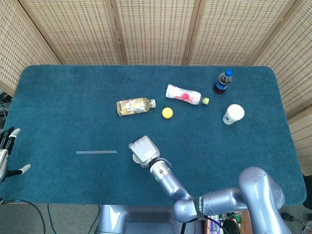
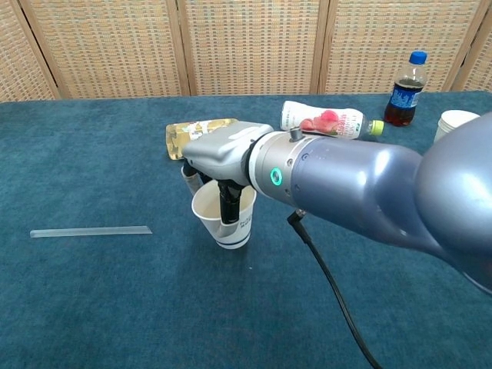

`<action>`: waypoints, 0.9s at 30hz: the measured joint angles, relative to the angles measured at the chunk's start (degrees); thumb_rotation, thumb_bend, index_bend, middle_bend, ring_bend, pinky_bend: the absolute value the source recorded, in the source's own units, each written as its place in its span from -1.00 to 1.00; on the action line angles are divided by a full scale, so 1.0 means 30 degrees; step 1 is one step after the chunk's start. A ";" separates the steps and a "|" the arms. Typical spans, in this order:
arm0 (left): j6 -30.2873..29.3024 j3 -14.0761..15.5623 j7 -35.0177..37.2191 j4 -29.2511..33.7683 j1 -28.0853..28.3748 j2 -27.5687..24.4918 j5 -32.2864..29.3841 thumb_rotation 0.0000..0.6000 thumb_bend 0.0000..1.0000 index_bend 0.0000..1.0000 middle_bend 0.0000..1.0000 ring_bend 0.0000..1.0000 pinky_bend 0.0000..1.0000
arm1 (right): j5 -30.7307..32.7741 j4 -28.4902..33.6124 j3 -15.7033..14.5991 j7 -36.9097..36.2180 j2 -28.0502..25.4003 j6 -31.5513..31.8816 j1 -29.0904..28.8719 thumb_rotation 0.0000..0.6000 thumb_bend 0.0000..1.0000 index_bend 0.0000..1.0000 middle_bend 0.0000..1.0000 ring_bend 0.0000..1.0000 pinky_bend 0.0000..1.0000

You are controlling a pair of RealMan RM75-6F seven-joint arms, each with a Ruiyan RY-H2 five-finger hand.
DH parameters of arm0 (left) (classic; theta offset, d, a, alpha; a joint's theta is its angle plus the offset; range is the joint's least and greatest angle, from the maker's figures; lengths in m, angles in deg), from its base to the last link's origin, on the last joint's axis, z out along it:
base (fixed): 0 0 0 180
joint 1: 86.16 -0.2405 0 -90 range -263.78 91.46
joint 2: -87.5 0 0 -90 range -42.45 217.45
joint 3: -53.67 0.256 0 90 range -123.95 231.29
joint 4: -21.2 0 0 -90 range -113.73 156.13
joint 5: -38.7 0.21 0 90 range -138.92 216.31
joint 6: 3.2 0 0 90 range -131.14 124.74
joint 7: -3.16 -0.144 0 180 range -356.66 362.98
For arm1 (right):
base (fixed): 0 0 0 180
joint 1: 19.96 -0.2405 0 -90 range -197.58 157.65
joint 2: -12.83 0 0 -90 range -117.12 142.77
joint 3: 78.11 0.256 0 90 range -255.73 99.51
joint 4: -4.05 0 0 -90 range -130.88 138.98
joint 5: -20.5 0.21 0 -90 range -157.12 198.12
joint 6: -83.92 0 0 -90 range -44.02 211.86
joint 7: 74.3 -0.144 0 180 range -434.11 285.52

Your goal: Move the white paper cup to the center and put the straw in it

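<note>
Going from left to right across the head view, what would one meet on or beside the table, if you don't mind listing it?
Left hand → straw → right hand holding the paper cup → yellow ball → cola bottle → second white cup.

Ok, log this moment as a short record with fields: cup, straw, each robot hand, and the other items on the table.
cup: white paper cup upright, near the table's front middle, fingers around its outside
right robot hand: grips the cup from above
left robot hand: at the table's left edge, holds nothing, fingers apart
straw: flat on the blue cloth, left of the cup, untouched
other items: yellow-label bottle and pink-label bottle lying down, yellow ball, cola bottle upright, second white cup
</note>
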 measured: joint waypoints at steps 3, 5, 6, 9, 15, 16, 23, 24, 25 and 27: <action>0.0037 0.0002 -0.0020 0.0005 0.0019 0.0002 -0.0025 1.00 -0.93 -1.00 -1.00 -1.00 -1.00 | 0.0043 0.0014 -0.0069 -0.0130 -0.0077 -0.0207 0.0028 1.00 -0.30 0.05 -0.15 -0.33 0.02; 0.0050 0.0016 -0.0023 0.0030 0.0025 0.0004 -0.0011 1.00 -0.93 -1.00 -1.00 -1.00 -1.00 | 0.0240 0.0105 -0.0057 -0.0259 -0.0153 -0.0399 0.0043 1.00 -0.29 0.03 -0.20 -0.42 -0.07; 0.0041 0.0021 -0.0045 0.0035 0.0027 0.0004 0.0002 1.00 -0.94 -1.00 -1.00 -1.00 -1.00 | 0.0339 0.0147 -0.0035 -0.0341 -0.0187 -0.0503 0.0046 1.00 -0.29 0.02 -0.24 -0.46 -0.10; 0.0016 0.0030 -0.0068 0.0048 0.0021 0.0009 0.0010 1.00 -0.93 -1.00 -1.00 -1.00 -1.00 | 0.0343 0.0195 0.0018 -0.0694 -0.0268 -0.0786 0.0047 1.00 -0.30 -0.08 -0.42 -0.62 -0.16; -0.0007 0.0008 -0.0004 0.0060 0.0005 -0.0025 -0.0045 1.00 -0.94 -1.00 -1.00 -1.00 -1.00 | 0.0425 0.0230 -0.0051 -0.0991 -0.0429 -0.1261 0.0004 1.00 -0.46 -0.55 -0.92 -0.98 -0.47; -0.0007 0.0011 0.0006 0.0068 0.0006 -0.0032 -0.0039 1.00 -0.94 -1.00 -1.00 -1.00 -1.00 | 0.0487 0.0251 -0.0074 -0.0993 -0.0497 -0.1355 -0.0028 1.00 -0.48 -0.59 -0.95 -1.00 -0.49; -0.0046 0.0029 0.0035 0.0089 -0.0003 -0.0057 -0.0009 1.00 -0.93 -1.00 -1.00 -1.00 -1.00 | 0.0726 0.0503 -0.0227 -0.1233 -0.0823 -0.1657 -0.0267 1.00 -0.55 -0.61 -0.99 -1.00 -0.53; -0.0048 0.0027 0.0042 0.0092 -0.0004 -0.0062 -0.0011 1.00 -0.93 -1.00 -1.00 -1.00 -1.00 | 0.0718 0.0583 -0.0264 -0.1225 -0.0877 -0.1640 -0.0284 1.00 -0.58 -0.61 -0.99 -1.00 -0.53; -0.0041 0.0027 0.0032 0.0091 -0.0001 -0.0064 -0.0014 1.00 -0.93 -1.00 -1.00 -1.00 -1.00 | 0.0703 0.0676 -0.0305 -0.1218 -0.0933 -0.1614 -0.0299 1.00 -0.60 -0.62 -1.00 -1.00 -0.54; -0.0032 0.0031 0.0009 0.0090 0.0006 -0.0067 -0.0015 1.00 -0.93 -1.00 -1.00 -1.00 -1.00 | 0.0673 0.0871 -0.0389 -0.1200 -0.1078 -0.1516 -0.0337 1.00 -0.65 -0.64 -1.00 -1.00 -0.57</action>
